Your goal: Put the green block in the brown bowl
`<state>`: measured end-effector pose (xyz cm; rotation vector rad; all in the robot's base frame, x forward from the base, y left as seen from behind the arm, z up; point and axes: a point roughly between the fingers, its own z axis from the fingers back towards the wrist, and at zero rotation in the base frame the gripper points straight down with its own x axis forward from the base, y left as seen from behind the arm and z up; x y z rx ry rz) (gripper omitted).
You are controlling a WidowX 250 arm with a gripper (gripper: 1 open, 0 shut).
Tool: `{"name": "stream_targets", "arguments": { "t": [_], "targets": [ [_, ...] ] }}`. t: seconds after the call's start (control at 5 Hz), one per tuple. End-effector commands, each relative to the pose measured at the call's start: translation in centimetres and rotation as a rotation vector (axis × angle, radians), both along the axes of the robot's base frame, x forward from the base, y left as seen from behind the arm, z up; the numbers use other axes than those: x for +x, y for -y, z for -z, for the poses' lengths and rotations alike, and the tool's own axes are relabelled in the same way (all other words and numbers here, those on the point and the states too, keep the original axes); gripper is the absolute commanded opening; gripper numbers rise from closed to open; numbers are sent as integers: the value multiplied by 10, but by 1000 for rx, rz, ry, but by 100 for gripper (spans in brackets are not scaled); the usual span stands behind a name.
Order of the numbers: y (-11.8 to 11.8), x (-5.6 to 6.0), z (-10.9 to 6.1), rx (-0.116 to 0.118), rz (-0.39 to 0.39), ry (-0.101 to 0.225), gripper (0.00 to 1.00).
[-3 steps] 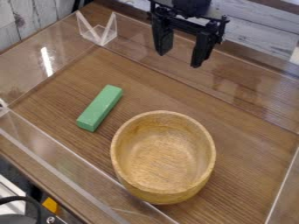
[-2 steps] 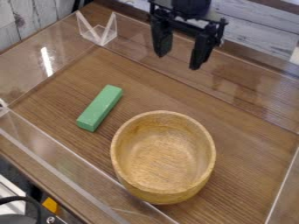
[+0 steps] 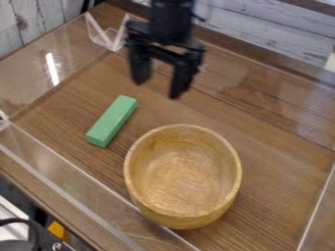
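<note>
Hovering wide open and empty, the gripper hangs above the table; the green block lies ungrasped beside the empty brown bowl.

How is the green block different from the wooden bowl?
The green block is plain bright green; the brown bowl is light tan with wood grain. The block is a long, flat bar; the bowl is round and hollow. The block is much smaller than the bowl. Both sit on the wooden table, apart, and the bowl is empty.
</note>
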<state>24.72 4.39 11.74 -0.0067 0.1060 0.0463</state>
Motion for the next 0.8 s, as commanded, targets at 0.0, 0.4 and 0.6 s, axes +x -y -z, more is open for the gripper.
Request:
{"name": "stream_targets", "arguments": {
  "t": [0.0, 0.4, 0.6],
  "targets": [
    [-19, -6, -7, 23, -23, 60, 100],
    [-26, -1, -1, 38, -64, 62, 100],
    [-31, 4, 1, 42, -76, 57, 100]
  ]
}}
